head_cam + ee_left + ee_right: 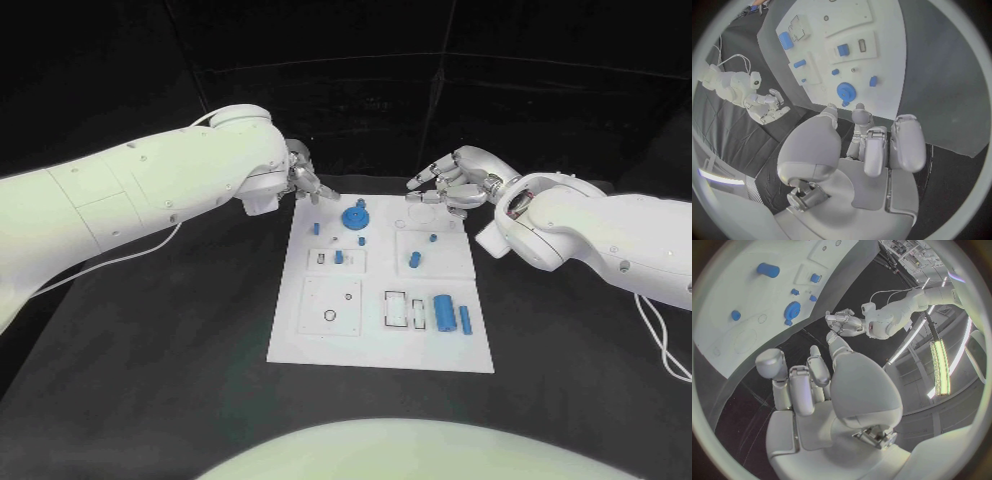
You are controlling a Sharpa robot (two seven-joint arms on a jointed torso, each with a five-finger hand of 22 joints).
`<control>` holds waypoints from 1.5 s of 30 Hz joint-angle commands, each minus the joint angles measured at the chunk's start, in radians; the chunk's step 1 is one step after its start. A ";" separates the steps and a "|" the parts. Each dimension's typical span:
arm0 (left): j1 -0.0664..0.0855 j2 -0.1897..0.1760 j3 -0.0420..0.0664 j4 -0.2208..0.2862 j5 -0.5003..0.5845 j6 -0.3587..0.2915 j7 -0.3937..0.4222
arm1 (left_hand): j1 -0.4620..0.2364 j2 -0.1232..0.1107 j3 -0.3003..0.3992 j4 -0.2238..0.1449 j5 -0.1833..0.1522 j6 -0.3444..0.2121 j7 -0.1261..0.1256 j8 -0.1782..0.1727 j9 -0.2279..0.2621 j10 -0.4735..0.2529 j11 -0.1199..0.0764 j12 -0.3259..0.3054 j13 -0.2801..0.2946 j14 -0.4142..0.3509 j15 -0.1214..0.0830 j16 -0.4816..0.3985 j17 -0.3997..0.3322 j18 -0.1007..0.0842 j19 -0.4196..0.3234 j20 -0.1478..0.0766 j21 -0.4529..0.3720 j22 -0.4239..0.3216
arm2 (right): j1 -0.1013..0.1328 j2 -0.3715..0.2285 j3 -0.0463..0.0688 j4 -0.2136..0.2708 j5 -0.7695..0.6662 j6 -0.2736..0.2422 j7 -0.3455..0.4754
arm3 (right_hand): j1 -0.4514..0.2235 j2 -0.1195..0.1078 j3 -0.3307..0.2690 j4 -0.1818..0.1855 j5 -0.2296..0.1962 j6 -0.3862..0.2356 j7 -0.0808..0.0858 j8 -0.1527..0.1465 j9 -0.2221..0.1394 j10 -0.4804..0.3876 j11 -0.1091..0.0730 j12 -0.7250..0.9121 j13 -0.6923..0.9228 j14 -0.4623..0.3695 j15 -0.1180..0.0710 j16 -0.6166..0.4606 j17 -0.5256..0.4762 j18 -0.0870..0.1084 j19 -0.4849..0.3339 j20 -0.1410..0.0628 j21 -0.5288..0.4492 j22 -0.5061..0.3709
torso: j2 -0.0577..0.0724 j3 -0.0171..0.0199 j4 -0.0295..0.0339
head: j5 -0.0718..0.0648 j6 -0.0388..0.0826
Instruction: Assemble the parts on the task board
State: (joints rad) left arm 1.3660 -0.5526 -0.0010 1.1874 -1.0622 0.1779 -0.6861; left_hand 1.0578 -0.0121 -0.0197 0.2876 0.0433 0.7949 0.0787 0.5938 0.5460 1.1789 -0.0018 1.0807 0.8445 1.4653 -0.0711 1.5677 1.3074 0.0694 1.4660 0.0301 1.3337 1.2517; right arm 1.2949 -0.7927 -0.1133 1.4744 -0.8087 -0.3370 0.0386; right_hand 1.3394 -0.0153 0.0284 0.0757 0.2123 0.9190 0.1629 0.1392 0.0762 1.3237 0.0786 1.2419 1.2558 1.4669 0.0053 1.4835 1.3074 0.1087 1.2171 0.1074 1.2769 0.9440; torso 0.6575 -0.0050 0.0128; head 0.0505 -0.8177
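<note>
Two white arms flank the task board (378, 345). Left hand (300, 180) and right hand (450, 180), both empty with fingers loosely apart, hover beyond its far edge. Blue parts, including a round knob (356, 216), lie on it.

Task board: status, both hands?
Left hand and right hand empty, hovering at the far corners of the task board. Blue parts, including the round gear, lie untouched. Nothing in the way.
</note>
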 commanded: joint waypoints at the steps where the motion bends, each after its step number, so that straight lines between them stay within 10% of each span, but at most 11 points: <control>1: 0.006 0.023 -0.001 -0.055 0.007 0.072 -0.006 | 0.015 0.003 -0.011 0.000 0.004 -0.002 0.006 -0.013 -0.010 0.000 0.009 -0.003 -0.001 0.105 0.009 0.003 0.263 -0.003 0.004 0.008 -0.004 -0.001 | 0.002 0.002 0.001 0.001 0.004 0.003 0.008 | -0.008 0.002 -0.003 0.006 0.002 0.003 -0.002 0.004 0.000 -0.006 -0.004 -0.003 -0.001 0.061 -0.006 -0.005 0.090 0.014 -0.007 0.001 -0.004 -0.001 | 0.004 -0.0032 -0.0022 | 0.002 0.001; 21: -0.032 0.126 -0.025 -0.248 -0.035 0.144 0.010 | 0.040 0.028 -0.051 0.000 0.004 0.027 0.008 -0.044 -0.037 -0.001 0.012 0.002 -0.003 0.105 0.012 0.003 0.263 -0.002 0.006 0.014 -0.005 0.002 | 0.001 0.008 0.001 0.000 0.004 0.005 0.013 | -0.009 0.003 -0.004 0.007 0.003 0.001 -0.002 0.005 0.000 -0.006 -0.004 -0.003 -0.002 0.062 -0.006 -0.005 0.090 0.014 -0.008 0.001 -0.005 -0.004 | 0.006 -0.0040 -0.0062 | 0.011 0.000; 45: -0.050 0.146 -0.031 -0.261 -0.056 0.182 0.019 | 0.071 0.042 -0.074 -0.007 0.004 0.056 0.005 -0.051 -0.047 0.005 0.009 0.011 0.005 0.105 0.010 0.003 0.263 -0.005 0.011 0.013 0.003 0.014 | 0.001 0.014 0.001 -0.003 0.004 0.006 0.013 | -0.009 0.004 -0.004 0.008 0.004 0.001 -0.002 0.005 0.000 -0.007 -0.004 -0.004 -0.003 0.061 -0.006 -0.006 0.089 0.015 -0.009 0.001 -0.007 -0.006 | 0.005 -0.0037 -0.0038 | 0.012 -0.007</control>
State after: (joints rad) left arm 1.3155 -0.4075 -0.0318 0.9278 -1.1068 0.3402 -0.6757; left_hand 1.1216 0.0324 -0.0893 0.2797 0.0433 0.8440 0.0842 0.5469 0.4995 1.1791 0.0055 1.0881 0.8475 1.4653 -0.0640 1.5677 1.3074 0.0694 1.4655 0.0377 1.3311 1.2654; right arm 1.2947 -0.7800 -0.1133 1.4705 -0.8074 -0.3360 0.0417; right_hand 1.3395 -0.0153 0.0245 0.0796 0.2122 0.9189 0.1629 0.1391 0.0761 1.3200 0.0749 1.2419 1.2541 1.4669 0.0054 1.4837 1.3079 0.1086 1.2134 0.1111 1.2770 0.9388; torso 0.6625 -0.0083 0.0090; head 0.0617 -0.8246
